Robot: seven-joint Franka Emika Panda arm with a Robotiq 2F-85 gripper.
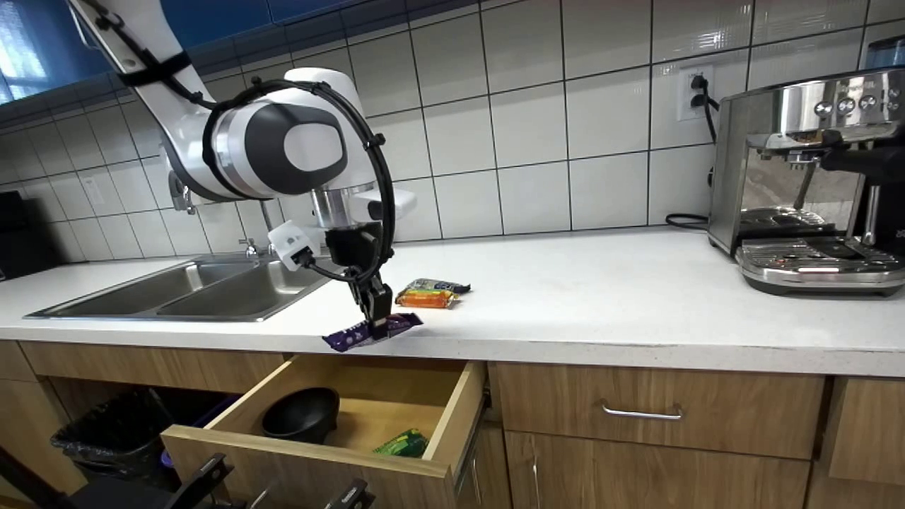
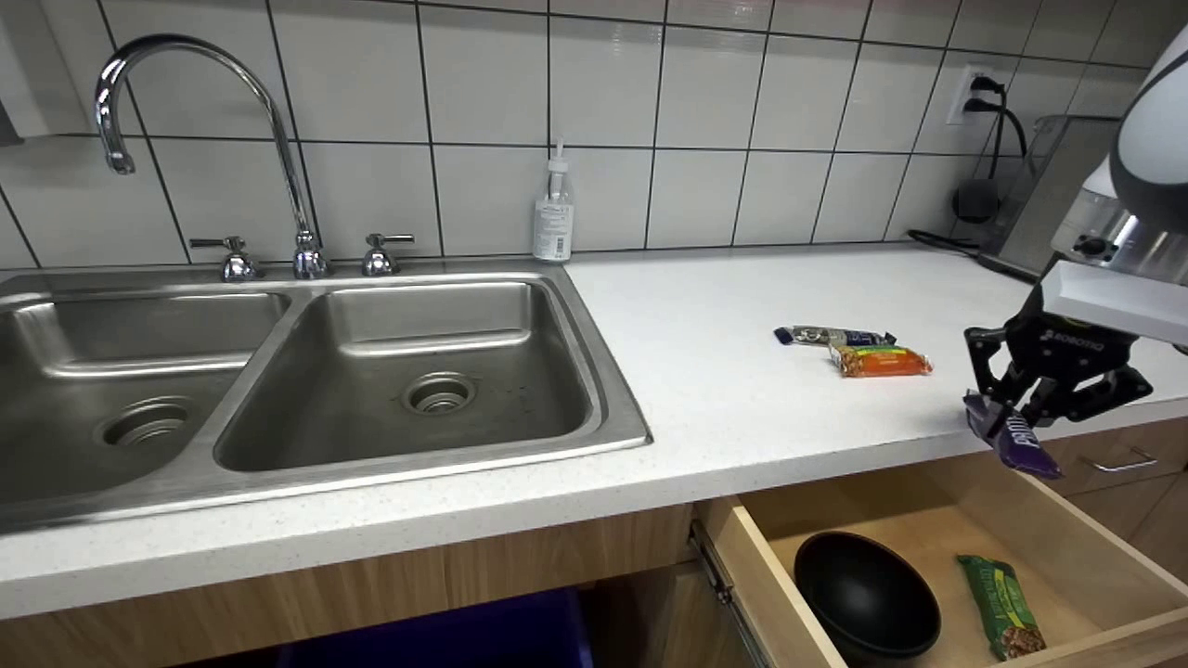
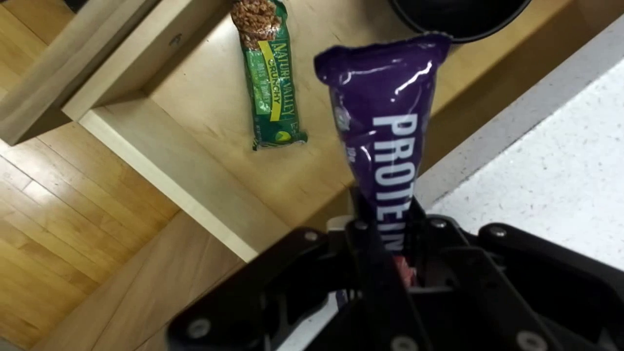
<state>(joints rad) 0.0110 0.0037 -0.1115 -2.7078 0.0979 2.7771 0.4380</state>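
A wall of white tiles with dark joints point(image 1: 530, 120) rises behind the back edge of a long, white, speckled countertop point(image 1: 580, 304). A white and grey jointed robot arm point(image 1: 304, 138) bends down toward the countertop's front edge. A two-basin stainless-steel sink point(image 2: 603, 366) is set into the countertop. Under the front edge, just past the sink's corner, a pale-walled wooden drawer with a brown wood-grain front point(image 1: 454, 417) stands pulled out. A boxy stainless-steel espresso machine point(image 1: 799, 113) stands toward the back edge, well apart from the sink. The black two-fingered gripper point(image 3: 387, 217) points downward near the front edge.

A round black bowl point(image 1: 300, 417) sits in the drawer, near the side edge closest to the sink. A clear pump bottle with a white label point(image 2: 554, 223) stands by the sink's back corner.

The gripper's fingers are clamped on a glossy purple wrapped bar lettered PROTEIN point(image 3: 385, 92); it is in the air near the countertop's front edge, with one end seen against the drawer's inside in the wrist view. A green Nature Valley Crunchy bar point(image 3: 273, 83) lies on the drawer's floor, near its front edge. On the countertop, an orange-wrapped bar point(image 2: 882, 362) lies just in front of a dark-blue and silver wrapped bar point(image 2: 835, 336).
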